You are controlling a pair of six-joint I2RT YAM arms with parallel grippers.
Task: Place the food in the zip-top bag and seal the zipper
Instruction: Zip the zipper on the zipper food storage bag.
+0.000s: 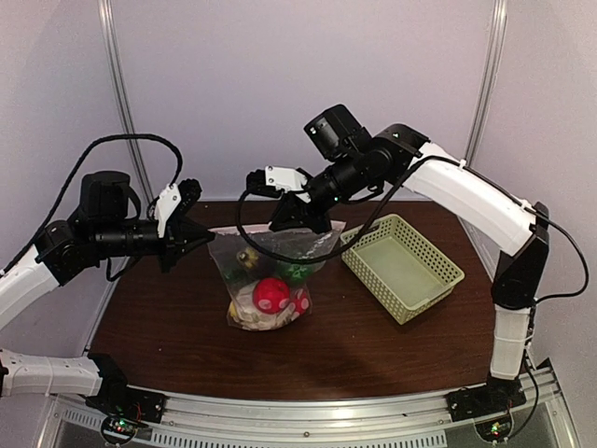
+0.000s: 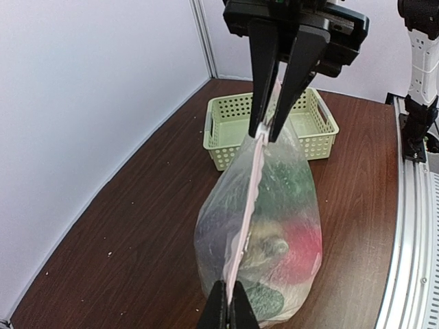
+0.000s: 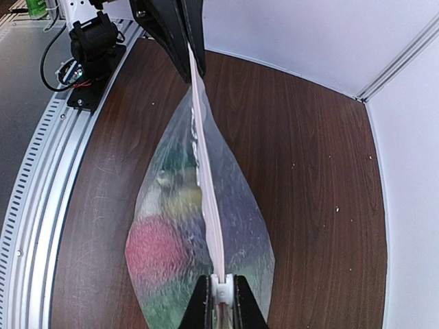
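Nearest: left gripper (image 2: 228,306) pinched tight on left end of zipper (image 2: 248,199); right gripper (image 3: 221,293) pinched on slider near its middle. Strip runs taut, left to right, straight between both. Below it hangs bag (image 1: 270,280), bottom on table (image 1: 373,345), food (image 1: 271,295) inside. Judgement: sealing stroke must follow that axis; left arm sits at one end, right nearer the middle. Whether the middle is pressed closed, cannot tell.

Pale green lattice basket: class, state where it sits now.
In the top view the pale green plastic lattice basket sits on the table's right side, just right of the clear plastic zip-top bag.
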